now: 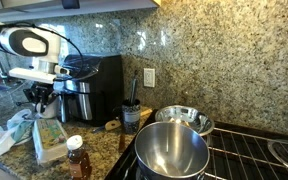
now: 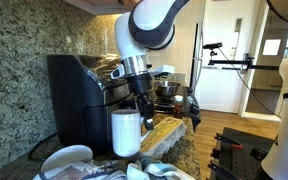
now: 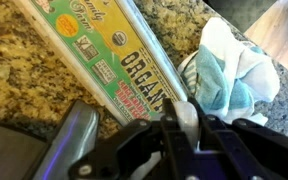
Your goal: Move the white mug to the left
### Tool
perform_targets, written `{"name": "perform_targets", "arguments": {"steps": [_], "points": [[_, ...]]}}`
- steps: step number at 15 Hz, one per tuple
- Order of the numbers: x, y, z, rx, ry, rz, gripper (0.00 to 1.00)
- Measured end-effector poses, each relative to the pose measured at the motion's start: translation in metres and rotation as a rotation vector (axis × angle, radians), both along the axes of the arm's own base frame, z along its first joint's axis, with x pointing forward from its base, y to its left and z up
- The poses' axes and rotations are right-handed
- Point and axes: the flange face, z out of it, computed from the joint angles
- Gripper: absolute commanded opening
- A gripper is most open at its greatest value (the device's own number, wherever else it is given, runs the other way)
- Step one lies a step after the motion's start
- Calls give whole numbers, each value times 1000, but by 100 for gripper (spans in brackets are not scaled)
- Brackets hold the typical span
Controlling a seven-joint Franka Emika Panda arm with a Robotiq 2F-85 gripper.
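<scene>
1. White ceramic: the white mug [image 2: 126,132] is held upright above the granite table [image 3: 14,60]. It is in front of the black air fryer [image 2: 74,100] and just beside the flat box [image 2: 166,132].
2. Black metal: the gripper [image 2: 144,110] is hanging from the white arm [image 2: 149,25] at the mug's handle on the side facing the box. Its fingers are reaching down to the handle of the mug.
3. In the wrist view, the gripper [image 3: 187,125] is showing its dark fingers close together with a small white piece between them. It is clenched on the mug.
4. Cardboard: the box [image 3: 104,50], printed with "ORGANIC", is lying flat on the table.
5. Cloth: a white and teal towel [image 3: 229,65] is lying crumpled just beside the box.
6. Amber plastic: a honey bottle [image 1: 77,158] is standing upright near the table's front edge.
7. Steel: a large bowl [image 1: 172,150] and a smaller bowl [image 1: 186,120] are sitting on the stove [image 1: 254,155].
8. Dark cup: a utensil cup [image 1: 131,118] is standing near the granite wall.
</scene>
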Motion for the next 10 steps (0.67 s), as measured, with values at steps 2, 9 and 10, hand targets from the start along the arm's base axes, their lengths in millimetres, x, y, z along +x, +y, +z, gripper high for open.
{"name": "perform_targets", "arguments": {"steps": [2, 9, 10], "points": [[0, 1, 1, 1, 6, 6, 5], [-1, 1, 1, 84, 22, 104, 5], [-2, 2, 1, 90, 24, 111, 5]]}}
